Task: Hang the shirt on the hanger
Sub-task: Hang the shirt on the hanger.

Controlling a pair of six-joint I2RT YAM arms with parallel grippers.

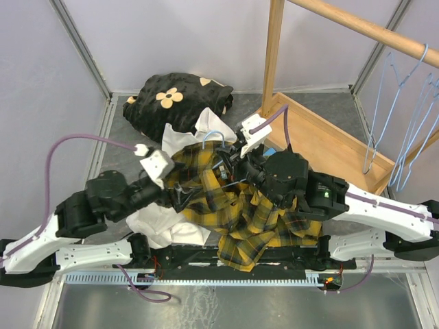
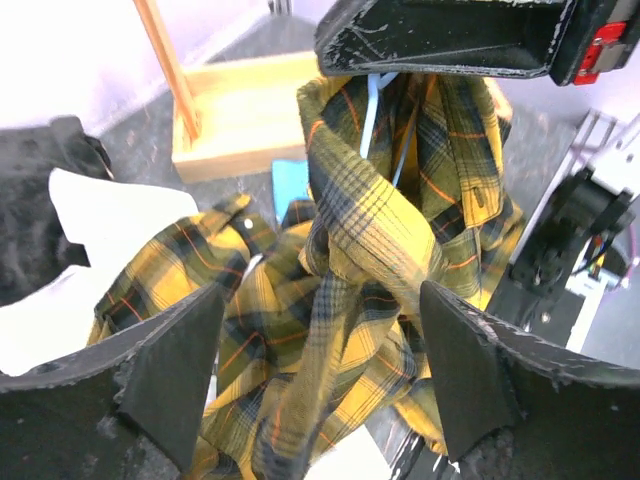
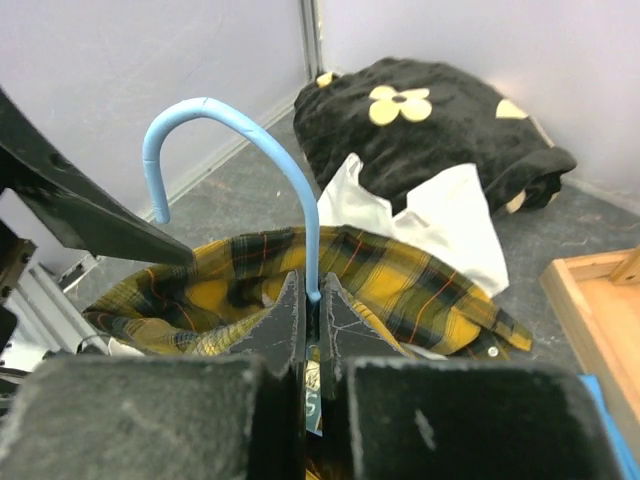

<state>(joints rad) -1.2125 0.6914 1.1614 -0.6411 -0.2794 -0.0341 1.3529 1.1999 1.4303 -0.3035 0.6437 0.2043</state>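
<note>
The yellow-and-black plaid shirt [image 1: 240, 212] lies bunched between the arms and partly hangs from a pale-blue wire hanger [image 3: 250, 125]. My right gripper [image 3: 312, 285] is shut on the hanger's neck just below the hook and holds it upright above the shirt [image 3: 400, 275]. In the top view the hook [image 1: 212, 135] sticks up beside my right gripper [image 1: 230, 159]. My left gripper [image 2: 320, 300] is open, its fingers spread either side of a hanging fold of the shirt [image 2: 370, 230] without pinching it. The hanger wire [image 2: 371, 110] runs down inside the cloth; the rest of it is hidden.
A black cloth with cream flowers [image 1: 180, 99] lies at the back. A white garment [image 1: 164, 226] lies under and left of the shirt. The wooden rack base [image 1: 329, 144] and rail [image 1: 363, 27] stand at the right, with spare blue hangers [image 1: 405, 116] hanging from the rail.
</note>
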